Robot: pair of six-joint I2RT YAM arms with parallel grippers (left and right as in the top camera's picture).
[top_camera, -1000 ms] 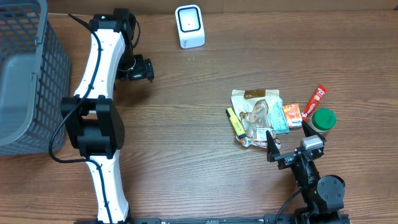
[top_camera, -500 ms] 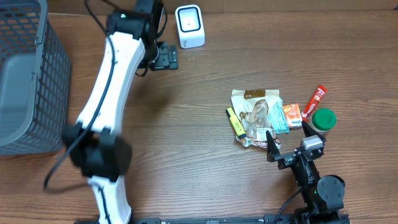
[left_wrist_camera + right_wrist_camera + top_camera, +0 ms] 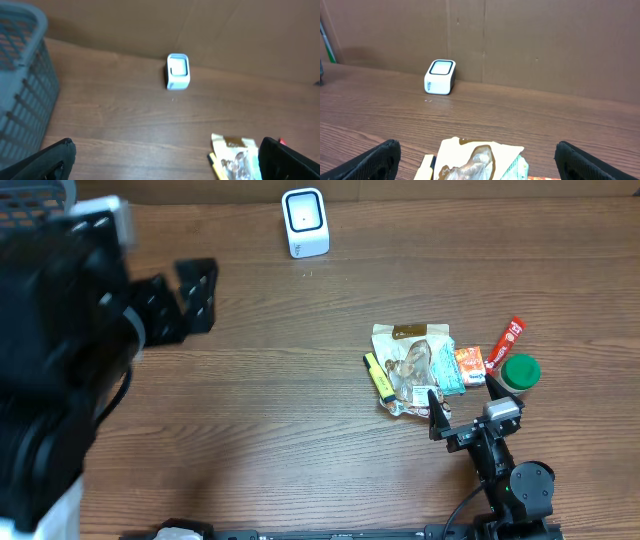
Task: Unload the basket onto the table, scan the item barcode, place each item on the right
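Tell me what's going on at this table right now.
A two-armed robot is meant to scan an item, but nothing is picked up yet. The left gripper hangs high above the table, fingers open and empty. The right gripper sits low by a snack bag, a yellow highlighter and other items, also open. The white scanner stands at the far edge.

White scanner (image 3: 305, 222) upright at far edge; snack packet (image 3: 412, 362) lying flat.

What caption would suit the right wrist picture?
Open right gripper faces a white barcode scanner across the wooden table, snack bag below.
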